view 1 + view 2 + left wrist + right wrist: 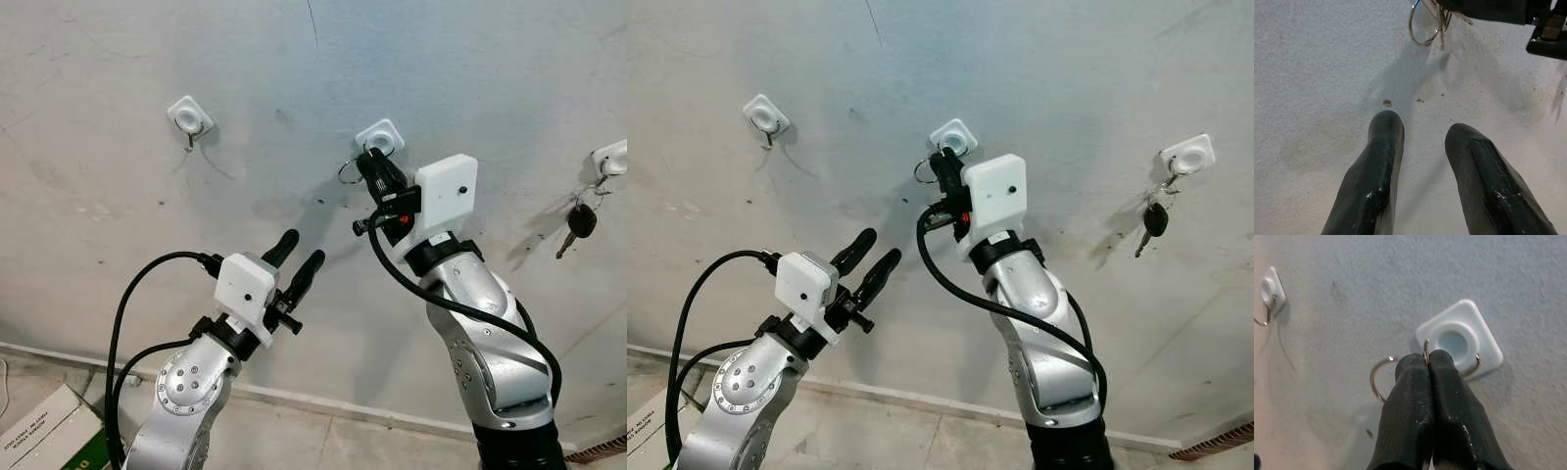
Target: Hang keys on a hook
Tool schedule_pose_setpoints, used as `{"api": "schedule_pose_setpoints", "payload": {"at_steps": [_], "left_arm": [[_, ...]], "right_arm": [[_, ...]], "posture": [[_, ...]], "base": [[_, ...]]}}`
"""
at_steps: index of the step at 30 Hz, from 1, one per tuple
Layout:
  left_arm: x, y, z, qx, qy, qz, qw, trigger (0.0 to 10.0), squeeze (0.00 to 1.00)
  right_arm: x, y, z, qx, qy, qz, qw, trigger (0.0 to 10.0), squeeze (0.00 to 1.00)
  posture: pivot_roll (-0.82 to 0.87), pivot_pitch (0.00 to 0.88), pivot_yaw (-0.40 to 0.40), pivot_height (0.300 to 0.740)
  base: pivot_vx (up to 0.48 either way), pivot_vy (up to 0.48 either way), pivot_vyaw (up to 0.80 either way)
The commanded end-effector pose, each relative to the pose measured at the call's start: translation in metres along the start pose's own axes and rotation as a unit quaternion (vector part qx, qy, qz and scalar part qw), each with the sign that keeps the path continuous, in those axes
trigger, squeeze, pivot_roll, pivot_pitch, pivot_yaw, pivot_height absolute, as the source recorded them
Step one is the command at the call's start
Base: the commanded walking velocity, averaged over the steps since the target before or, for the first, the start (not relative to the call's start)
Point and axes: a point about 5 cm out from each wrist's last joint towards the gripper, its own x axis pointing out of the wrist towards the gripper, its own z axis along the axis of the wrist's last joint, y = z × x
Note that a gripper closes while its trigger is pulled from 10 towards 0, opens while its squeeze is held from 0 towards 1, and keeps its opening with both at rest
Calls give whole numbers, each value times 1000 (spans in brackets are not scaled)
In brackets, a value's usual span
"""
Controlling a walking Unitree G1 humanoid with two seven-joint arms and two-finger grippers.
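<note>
A white square wall hook [1458,340] sits at the middle of the grey wall, also seen as the middle hook [380,137]. My right gripper [1428,357] is raised to it, shut on a metal key ring [1380,379], with its fingertips right at the hook's lower edge. The ring [350,172] loops out to the left of the fingers. Any keys on it are mostly hidden by them. My left gripper [302,250] is open and holds nothing. It is lower and to the left, pointing up at the wall below the ring [1425,27].
A second white hook [189,116] with a bare metal prong is on the wall to the left. A third hook [609,157] at the far right carries a black-headed key [580,223]. A cardboard box [44,431] lies on the floor at lower left.
</note>
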Motion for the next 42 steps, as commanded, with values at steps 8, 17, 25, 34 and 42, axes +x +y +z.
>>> {"api": "schedule_pose_setpoints", "payload": {"at_steps": [8, 17, 25, 34, 42], "left_arm": [[-1, 1, 0, 9, 0, -1, 1000, 10000, 0], [-1, 1, -1, 9, 2, 0, 1000, 10000, 0], [-1, 2, -1, 10, 3, 2, 1000, 10000, 0], [-1, 2, -1, 10, 3, 3, 1000, 10000, 0], [-1, 2, -2, 9, 5, 2, 1000, 10000, 0]], "right_arm": [[-9, -3, -1, -8, 1, -2, 1000, 10000, 0], [-15, -3, -8, -12, 15, -4, 1000, 10000, 0], [-20, -6, -14, -17, 27, -12, 999, 10000, 0], [-25, -12, -19, -23, 37, -27, 999, 10000, 0], [-27, -10, -22, -19, 42, -24, 999, 10000, 0]], "posture": [[-50, 67, 8, 740], [-52, 69, 9, 740], [-52, 72, 10, 740], [-54, 74, 13, 740], [-54, 75, 13, 740]], "base": [[0, 0, 0], [0, 0, 0], [0, 0, 0], [0, 0, 0], [0, 0, 0]]}}
